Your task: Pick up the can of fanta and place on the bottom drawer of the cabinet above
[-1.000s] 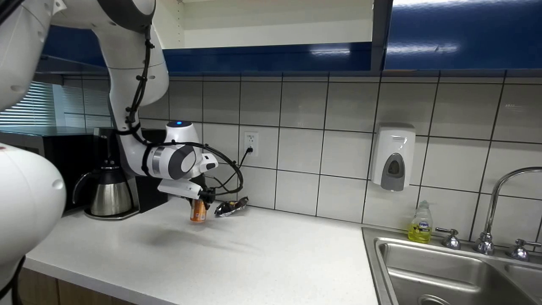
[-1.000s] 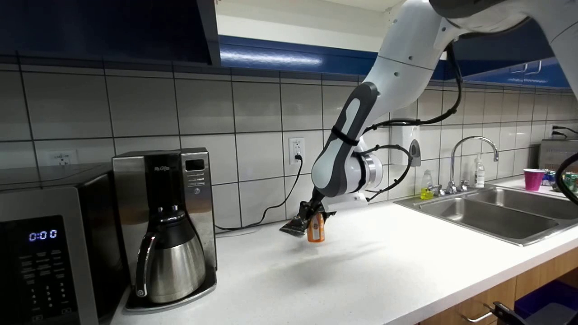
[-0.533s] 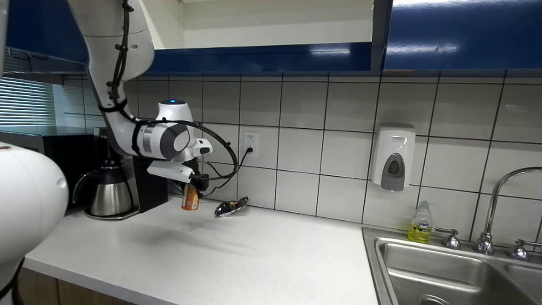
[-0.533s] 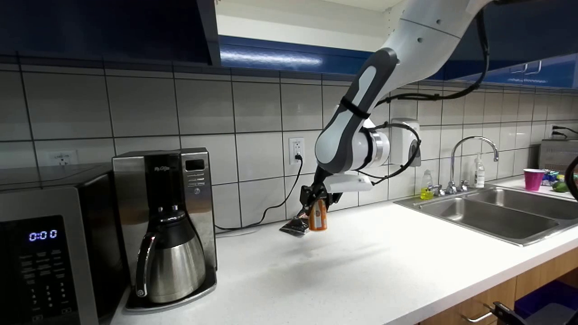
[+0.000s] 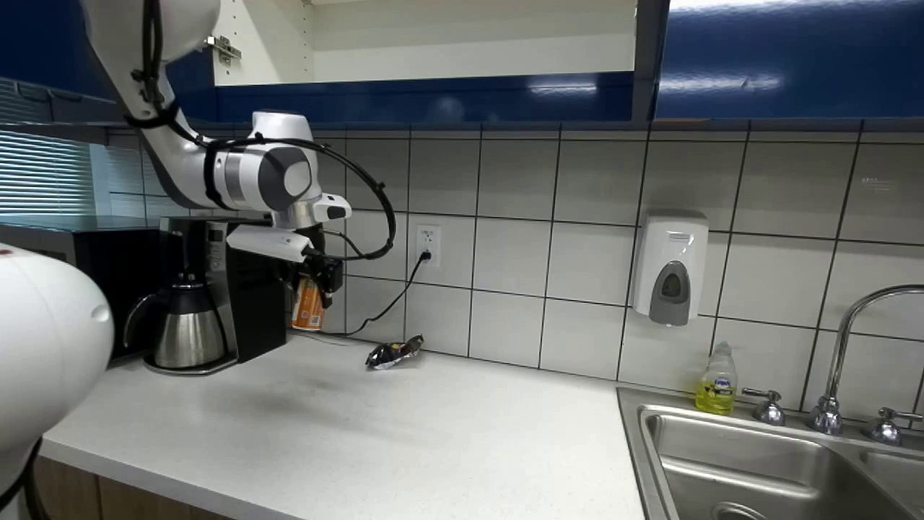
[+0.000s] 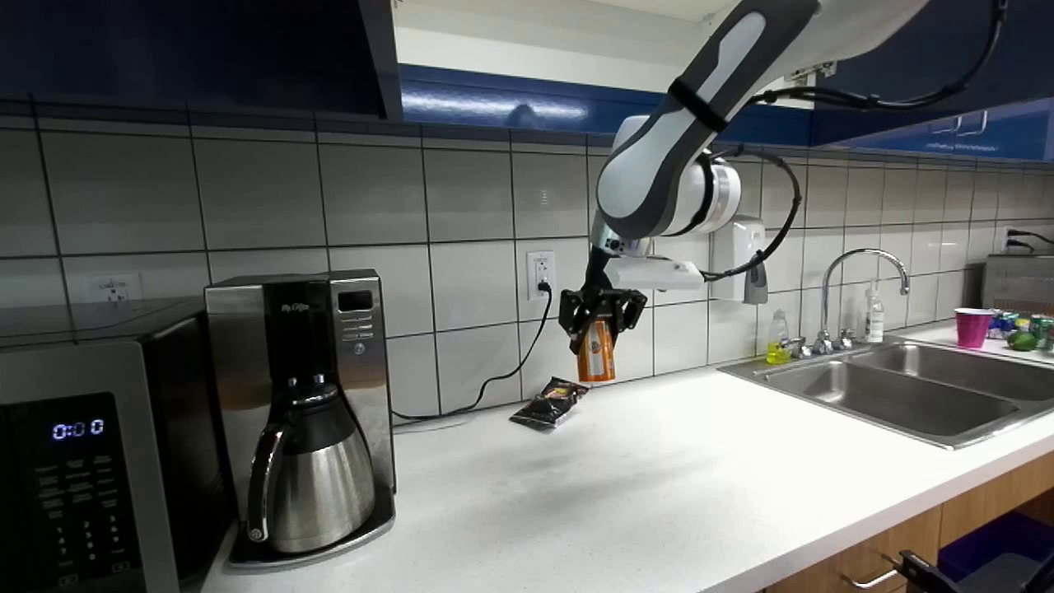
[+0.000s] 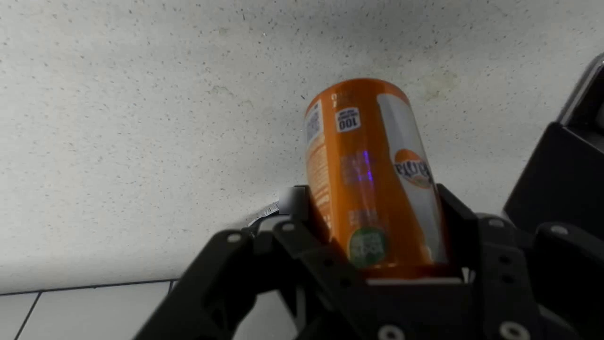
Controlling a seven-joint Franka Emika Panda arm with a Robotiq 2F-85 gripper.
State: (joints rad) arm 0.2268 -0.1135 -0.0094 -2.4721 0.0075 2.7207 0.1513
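Note:
The can of fanta (image 7: 365,165) is orange with a white band. It also shows in both exterior views (image 5: 308,307) (image 6: 596,354), raised above the counter and slightly tilted. My gripper (image 7: 373,193) is shut on it; the black fingers (image 7: 460,212) stand on both sides of the can's end nearer the palm. The gripper also shows in both exterior views (image 5: 310,287) (image 6: 599,331). The cabinet (image 5: 447,101), with its pale interior open, is above and behind the gripper, and shows in both exterior views (image 6: 494,99). The bottom drawer is hidden behind the blue front edge.
A black snack bag (image 6: 550,403) lies on the counter (image 5: 404,433) below the can. A coffee machine (image 6: 300,412) and microwave (image 6: 74,461) stand on one side, a sink (image 5: 736,462) on the other. A cord (image 6: 494,379) hangs from the wall outlet (image 6: 541,273).
The arm has lifted the can higher above the counter and moved it away from the snack bag. The can has tilted a little. The snack bag stays in place.

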